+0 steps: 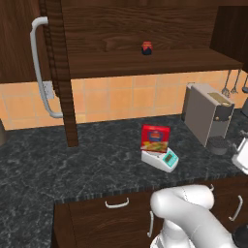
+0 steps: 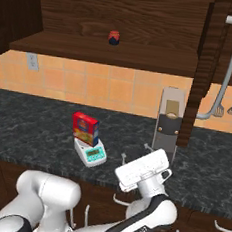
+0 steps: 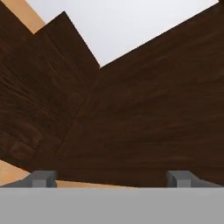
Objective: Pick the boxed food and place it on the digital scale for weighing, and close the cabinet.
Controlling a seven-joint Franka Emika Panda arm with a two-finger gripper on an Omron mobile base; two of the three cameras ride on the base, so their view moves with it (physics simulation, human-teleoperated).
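My hand [image 2: 144, 170] hangs empty, fingers spread wide, in front of the worktop [image 2: 31, 125]. The glossy cardboard box [image 2: 84, 128] already stands upright on the flat plastic scale [image 2: 90, 153]. The dark wooden cabinet [image 1: 58, 72] doors are open; swinging toward a smooth bar handle [image 2: 224, 68], I could clip the boxy coffee machine [image 2: 168, 123] or topple the box.

Your open cabinet [image 1: 145, 34] door [image 1: 53, 72] juts over the counter [image 1: 72, 160] at nine o'clock; coffee machine [image 1: 208, 114] blocks three o'clock; between them lies passable room.
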